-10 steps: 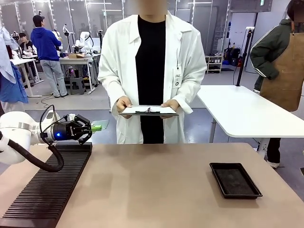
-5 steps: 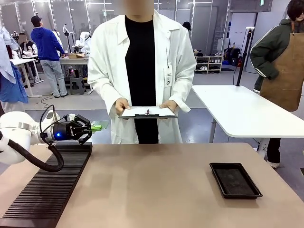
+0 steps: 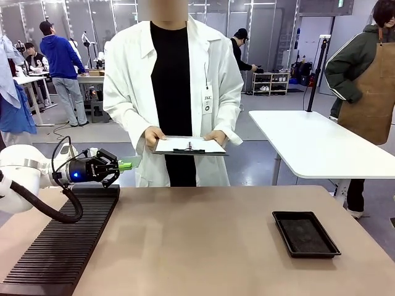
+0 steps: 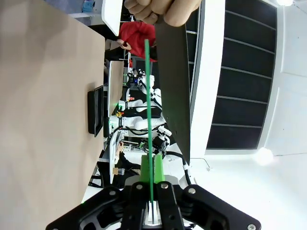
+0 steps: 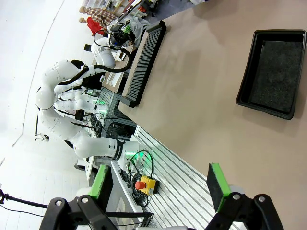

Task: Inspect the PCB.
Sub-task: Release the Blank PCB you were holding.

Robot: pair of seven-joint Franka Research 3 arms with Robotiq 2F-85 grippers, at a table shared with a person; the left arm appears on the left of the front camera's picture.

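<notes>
Green and thin, the PCB (image 4: 148,96) sits clamped edge-on in the left end effector (image 4: 152,165), above the slotted rack (image 3: 62,246) at the table's (image 3: 203,246) left edge, probably presented so the person (image 3: 133,92) with the clipboard (image 3: 188,145) can check its pale face. The right end effector (image 5: 158,181) hangs wide, holding nothing.

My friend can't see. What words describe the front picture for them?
The robot's left gripper, shut on a thin green PCB, holds it above the far end of a black slotted rack. Across the table a person in a white coat holds a clipboard. A black tray sits on the table's right side.
</notes>
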